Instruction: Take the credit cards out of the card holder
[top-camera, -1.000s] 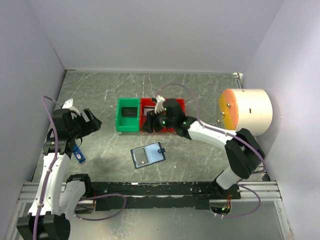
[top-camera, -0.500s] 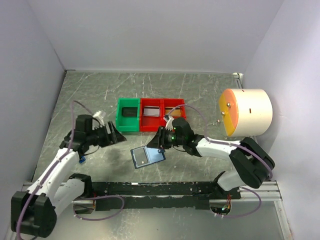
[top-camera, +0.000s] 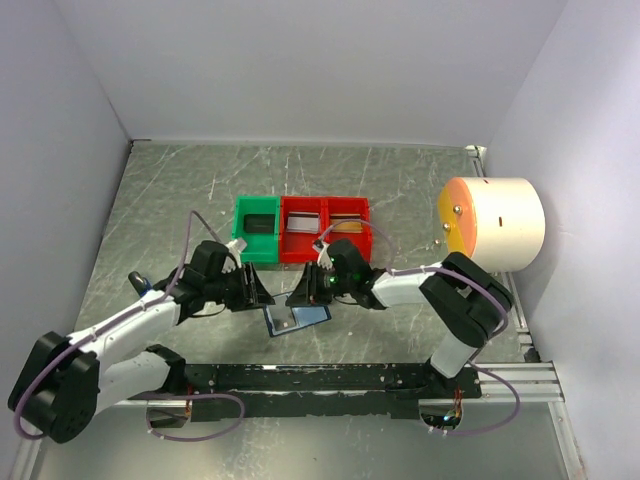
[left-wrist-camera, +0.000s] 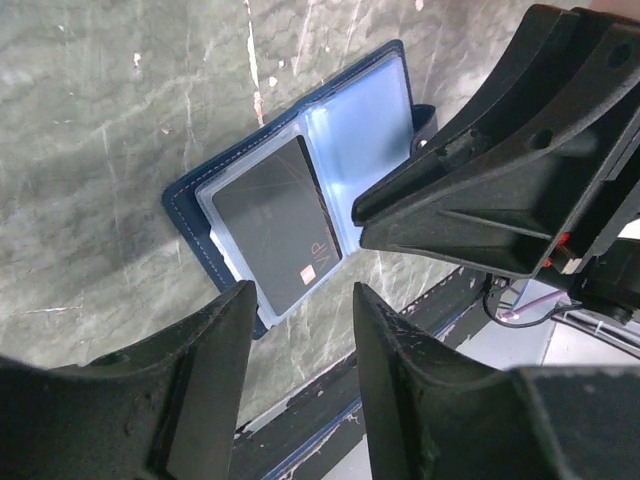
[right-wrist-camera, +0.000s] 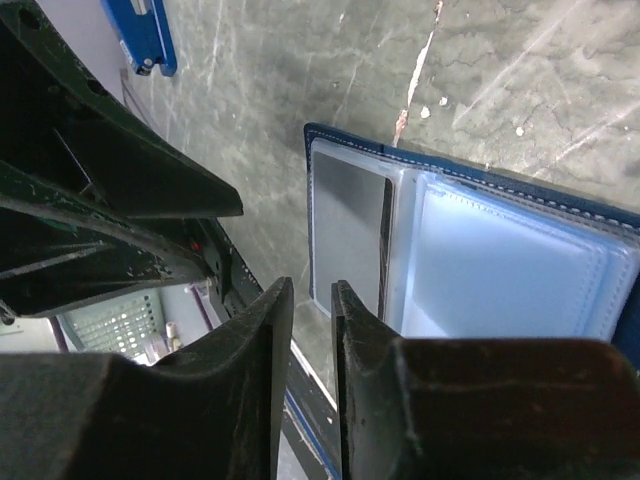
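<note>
While the card holder (top-camera: 296, 321) lay open and flat on the grey table (top-camera: 400, 180), near the front of the green bin (top-camera: 240, 245) and the red bin (top-camera: 323, 245), both grippers hung low over it, one from each side. The left gripper (top-camera: 256, 290) pointed at it from the left with its jaws about half open and nothing between them. In the left wrist view, the holder's near corner showed in the gap. The right gripper (top-camera: 299, 295) reached in from the right, its jaws only a narrow slit apart and pinching nothing. Its tips were above the holder's middle fold, and I could not tell whether they touched it.

Inside the holder, a dark card (left-wrist-camera: 272, 235) with small "VIP" lettering sat in one clear pocket, square to the pocket's edges. The other pocket (left-wrist-camera: 362, 145) showed only pale blue plastic. A snap tab (left-wrist-camera: 424, 118) stuck out from the holder's far edge, beside the right gripper. A small blue object (right-wrist-camera: 145, 35) lay on the table, well apart from the holder.
</note>
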